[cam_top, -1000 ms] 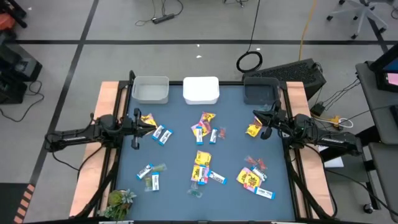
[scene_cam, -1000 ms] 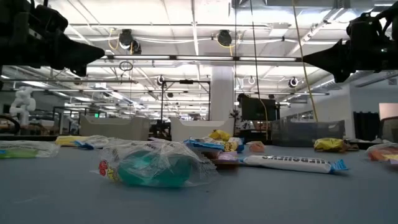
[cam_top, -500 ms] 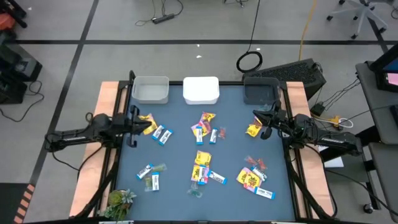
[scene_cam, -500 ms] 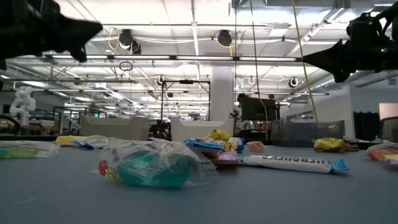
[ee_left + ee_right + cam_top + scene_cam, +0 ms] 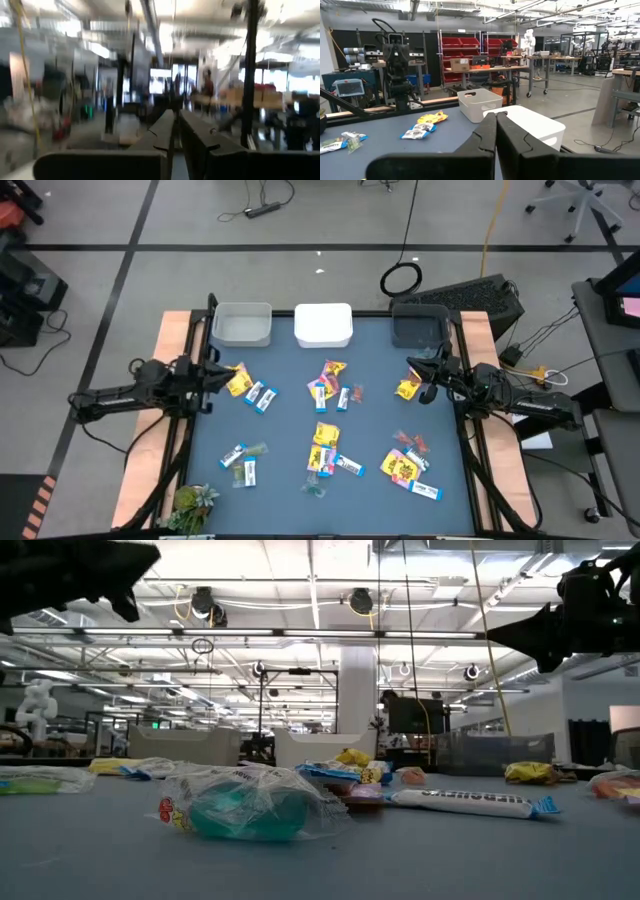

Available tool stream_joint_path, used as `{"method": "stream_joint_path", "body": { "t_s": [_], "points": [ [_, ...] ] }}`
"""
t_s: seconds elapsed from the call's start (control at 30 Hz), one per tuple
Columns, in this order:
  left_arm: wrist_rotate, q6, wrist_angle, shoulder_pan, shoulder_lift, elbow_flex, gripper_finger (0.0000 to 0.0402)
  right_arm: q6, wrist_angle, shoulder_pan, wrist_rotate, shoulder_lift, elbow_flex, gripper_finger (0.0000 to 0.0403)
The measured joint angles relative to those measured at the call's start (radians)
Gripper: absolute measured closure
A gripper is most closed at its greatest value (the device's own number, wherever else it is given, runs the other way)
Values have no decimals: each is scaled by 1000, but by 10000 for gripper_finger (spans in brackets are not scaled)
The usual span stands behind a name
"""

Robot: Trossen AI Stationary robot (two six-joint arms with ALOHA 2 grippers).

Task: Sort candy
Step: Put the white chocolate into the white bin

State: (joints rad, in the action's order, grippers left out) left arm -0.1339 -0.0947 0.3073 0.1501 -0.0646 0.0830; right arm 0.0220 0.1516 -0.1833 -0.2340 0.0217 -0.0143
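Hovering at the bench's (image 5: 290, 420) two sides, neither gripper carries anything: the left gripper (image 5: 207, 375) beside a yellow packet (image 5: 237, 381), the right gripper (image 5: 428, 379) beside another (image 5: 407, 389), fingers pressed together on the right, slightly apart on the left. Crinkly wrapped candy (image 5: 326, 450) lies scattered mid-bench, well apart from the clear bin (image 5: 242, 324), white bin (image 5: 323, 324) and dark bin (image 5: 419, 326) along the far edge, presumably awaiting sorted sweets.
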Motion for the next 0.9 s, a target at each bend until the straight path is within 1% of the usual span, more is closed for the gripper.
{"method": "stream_joint_path", "body": {
  "t_s": [0.07,0.2,0.3,0.37,0.43,0.53,0.77,0.83,0.9],
  "points": [
    [6,-5,-59,0,-44,17,374,0,0,0,0,0,0,403],
    [7,-5,-112,0,-155,65,394,0,0,0,0,0,0,403],
    [26,-6,-188,0,-241,95,397,0,0,0,0,0,0,403],
    [53,-16,-259,0,-293,124,398,0,0,0,0,0,0,403],
    [89,-56,-339,0,-351,154,399,0,0,0,0,0,0,403],
    [93,-102,-450,0,-442,204,399,0,0,0,0,0,0,403],
    [94,-193,-668,0,-626,297,399,0,0,0,0,0,0,403],
    [105,-232,-687,0,-663,305,391,0,0,0,0,0,0,403],
    [138,-262,-705,0,-695,310,373,0,0,0,0,0,0,403]
  ]
}}
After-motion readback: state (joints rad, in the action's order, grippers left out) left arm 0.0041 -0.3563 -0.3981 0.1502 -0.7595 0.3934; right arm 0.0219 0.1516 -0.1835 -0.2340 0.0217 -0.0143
